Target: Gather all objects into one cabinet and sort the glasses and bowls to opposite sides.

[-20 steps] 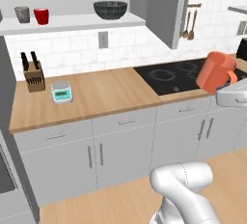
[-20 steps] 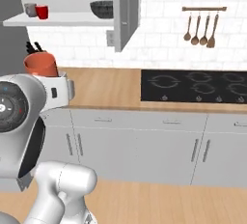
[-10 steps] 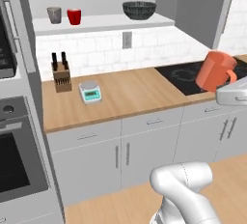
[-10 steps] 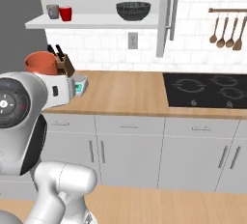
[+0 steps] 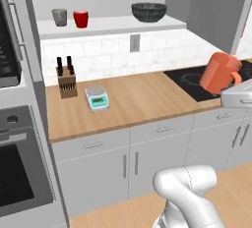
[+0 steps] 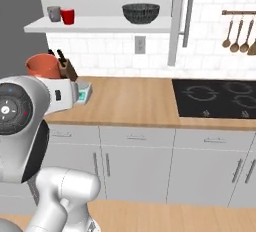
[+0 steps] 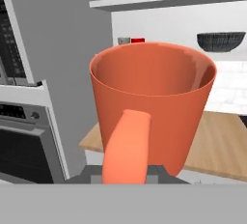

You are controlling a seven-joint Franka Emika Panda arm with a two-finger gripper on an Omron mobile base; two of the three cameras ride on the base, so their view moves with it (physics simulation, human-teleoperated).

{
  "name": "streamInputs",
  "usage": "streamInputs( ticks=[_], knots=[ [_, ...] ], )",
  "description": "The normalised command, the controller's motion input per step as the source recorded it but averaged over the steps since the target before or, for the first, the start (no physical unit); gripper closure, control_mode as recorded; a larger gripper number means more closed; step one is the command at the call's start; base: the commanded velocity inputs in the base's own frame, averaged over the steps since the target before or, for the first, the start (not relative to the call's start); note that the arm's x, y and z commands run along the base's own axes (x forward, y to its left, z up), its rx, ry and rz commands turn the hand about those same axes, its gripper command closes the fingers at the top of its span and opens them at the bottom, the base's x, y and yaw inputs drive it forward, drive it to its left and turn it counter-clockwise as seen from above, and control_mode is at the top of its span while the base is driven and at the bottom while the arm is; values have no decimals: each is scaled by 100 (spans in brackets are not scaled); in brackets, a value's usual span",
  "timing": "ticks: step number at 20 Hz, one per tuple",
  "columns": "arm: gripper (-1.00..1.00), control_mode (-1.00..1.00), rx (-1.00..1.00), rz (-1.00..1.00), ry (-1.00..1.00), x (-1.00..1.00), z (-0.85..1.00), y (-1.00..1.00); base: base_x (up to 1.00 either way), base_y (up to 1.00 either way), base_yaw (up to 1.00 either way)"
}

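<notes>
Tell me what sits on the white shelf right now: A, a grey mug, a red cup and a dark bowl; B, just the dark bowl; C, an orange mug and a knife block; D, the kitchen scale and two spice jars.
A: the shelf carries the grey mug and red cup at its left and the dark bowl further right, while the orange mug is off it, held in the gripper.

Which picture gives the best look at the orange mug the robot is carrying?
The hand view: the orange mug looms close, with handle and open mouth facing the camera. The left base view shows it small and tilted; the right base view shows just its top behind the arm.
</notes>
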Motion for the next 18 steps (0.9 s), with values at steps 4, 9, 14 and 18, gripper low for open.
streamInputs(
  ticks=[4,9,14,18],
  knots=[
    [100,100,0,0,0,0,0,0,49,76,1],
    [100,100,0,0,0,0,0,0,72,28,0],
    [100,100,0,0,0,0,0,0,81,2,0],
    [100,100,0,0,0,0,0,0,15,76,6]
  ],
)
